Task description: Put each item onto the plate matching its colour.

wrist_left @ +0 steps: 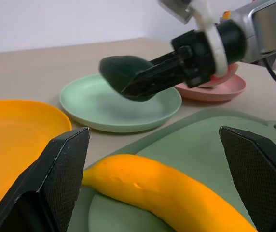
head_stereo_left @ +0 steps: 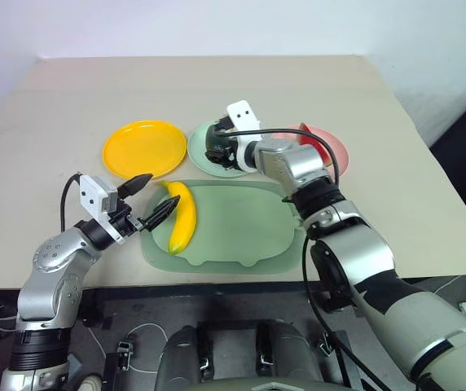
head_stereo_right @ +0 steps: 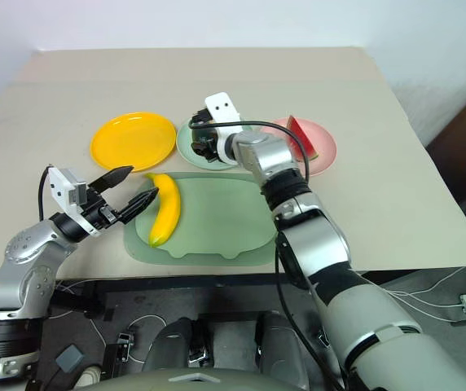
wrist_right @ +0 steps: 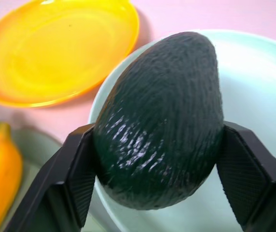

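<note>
My right gripper (head_stereo_left: 214,147) is opening around the dark green avocado (wrist_right: 159,121), which is a little above the pale mint green plate (wrist_left: 104,104), clear of its surface. The yellow banana (head_stereo_left: 182,216) lies on the left part of the large green tray (head_stereo_left: 241,236). My left gripper (head_stereo_left: 159,192) stands open just left of the banana, holding nothing, its fingers (wrist_left: 56,183) close to the banana's far end. The yellow-orange plate (head_stereo_left: 145,148) is bare. The red watermelon slice (head_stereo_right: 302,135) rests on the pink plate (head_stereo_right: 324,153).
The three plates stand in a row behind the tray, in the middle of the beige table (head_stereo_left: 70,98). The table's front edge runs just below the tray. My right forearm (head_stereo_left: 298,175) reaches across the tray's right side.
</note>
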You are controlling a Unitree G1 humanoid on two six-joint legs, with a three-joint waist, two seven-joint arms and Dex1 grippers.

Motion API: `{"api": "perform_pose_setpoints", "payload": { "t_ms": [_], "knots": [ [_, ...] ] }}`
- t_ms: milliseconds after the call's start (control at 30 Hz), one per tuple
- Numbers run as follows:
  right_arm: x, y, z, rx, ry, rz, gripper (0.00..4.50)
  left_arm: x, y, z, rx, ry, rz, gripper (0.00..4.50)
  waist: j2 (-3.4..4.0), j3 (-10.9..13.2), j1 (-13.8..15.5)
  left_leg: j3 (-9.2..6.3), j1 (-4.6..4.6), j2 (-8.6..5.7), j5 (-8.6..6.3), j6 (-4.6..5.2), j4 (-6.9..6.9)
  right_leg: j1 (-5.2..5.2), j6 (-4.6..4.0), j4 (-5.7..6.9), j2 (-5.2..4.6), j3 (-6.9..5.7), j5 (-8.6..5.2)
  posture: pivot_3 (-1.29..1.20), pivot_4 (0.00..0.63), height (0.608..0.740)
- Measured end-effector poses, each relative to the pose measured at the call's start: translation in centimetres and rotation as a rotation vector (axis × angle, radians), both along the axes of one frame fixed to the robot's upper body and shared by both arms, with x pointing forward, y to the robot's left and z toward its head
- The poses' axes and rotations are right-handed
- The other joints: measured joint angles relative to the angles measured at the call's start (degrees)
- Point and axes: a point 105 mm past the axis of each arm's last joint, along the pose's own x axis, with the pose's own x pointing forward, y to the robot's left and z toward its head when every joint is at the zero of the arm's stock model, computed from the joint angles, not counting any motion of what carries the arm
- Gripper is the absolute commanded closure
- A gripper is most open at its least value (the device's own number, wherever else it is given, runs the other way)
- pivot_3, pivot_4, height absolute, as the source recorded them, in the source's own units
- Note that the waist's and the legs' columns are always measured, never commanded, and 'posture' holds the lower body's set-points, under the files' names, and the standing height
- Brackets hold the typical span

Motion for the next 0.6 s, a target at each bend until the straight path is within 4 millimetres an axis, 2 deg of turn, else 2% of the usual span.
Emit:
{"api": "perform_pose_setpoints", "payload": {
  "t_ms": [100,167,233,467,600],
  "knots": [
    [-0.1,0.7,-1.6,-0.028,0.012,0.013,0.01,0.0,0.1,0.0,0.000,-0.003,0.010,0.00,0.00,0.00,0.18,-0.01,0.00,0.00,0.00,0.00,0.03,0.03,0.00,0.00,0.00,0.00,0.00,0.00,0.150,0.695],
    [-0.3,0.8,-2.6,-0.037,0.034,0.016,0.01,-0.1,0.2,-0.1,0.002,-0.009,0.015,0.00,0.00,0.00,0.24,-0.02,-0.04,-0.01,0.00,0.00,0.06,0.01,0.00,0.00,-0.01,0.00,0.00,0.00,0.150,0.695],
    [-0.1,0.5,-2.7,-0.040,0.028,0.013,0.01,-0.1,0.3,-0.1,0.003,-0.019,0.018,0.00,0.00,0.00,0.23,-0.04,-0.05,0.00,0.00,0.00,0.06,0.00,0.00,0.02,-0.01,-0.01,0.00,0.00,0.150,0.695],
    [0.8,-1.2,-0.1,0.000,-0.041,-0.005,0.01,-0.2,0.3,-0.1,0.001,-0.026,0.023,0.00,0.01,0.01,0.17,-0.05,-0.06,0.00,0.00,0.00,0.06,-0.02,0.00,0.02,-0.01,0.00,0.00,0.00,0.150,0.695],
    [0.1,-2.3,1.9,0.070,-0.112,0.045,0.01,-0.2,0.4,-0.1,-0.001,-0.022,0.030,0.00,0.00,0.00,0.24,-0.09,-0.05,0.01,0.00,0.00,0.03,0.00,0.00,0.00,-0.01,0.01,0.00,0.00,0.150,0.695]
  ]
}}
